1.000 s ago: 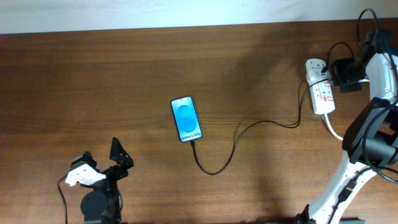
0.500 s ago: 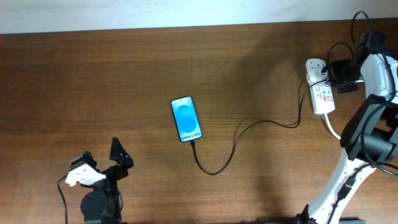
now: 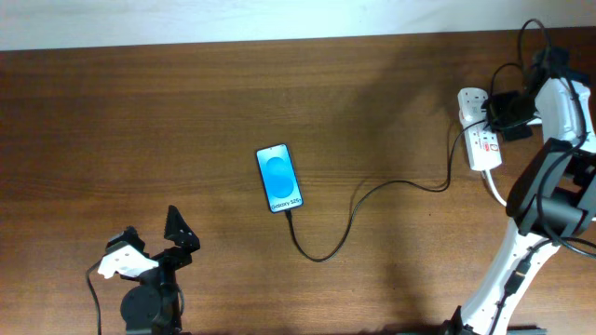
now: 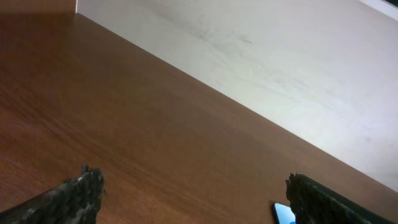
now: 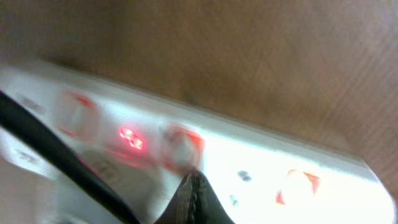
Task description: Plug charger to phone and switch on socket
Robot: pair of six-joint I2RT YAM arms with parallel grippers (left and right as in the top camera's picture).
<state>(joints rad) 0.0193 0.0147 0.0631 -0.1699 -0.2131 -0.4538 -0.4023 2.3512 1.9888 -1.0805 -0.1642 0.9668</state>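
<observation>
White socket (image 3: 483, 149) beneath clenched right gripper (image 5: 190, 188), charger (image 3: 372, 193) alongside; left gripper (image 4: 191, 180) splayed.

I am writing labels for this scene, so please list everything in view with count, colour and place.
table: one, brown, under everything
wall: one, white, beyond far edge
phone: one, blue screen, table centre
charger: one, black, phone to socket
socket: one, white with red switches, far right
white cord: one, white, leaving socket
left end effector: one, black, open, near left
right end effector: one, black, shut, at socket
</observation>
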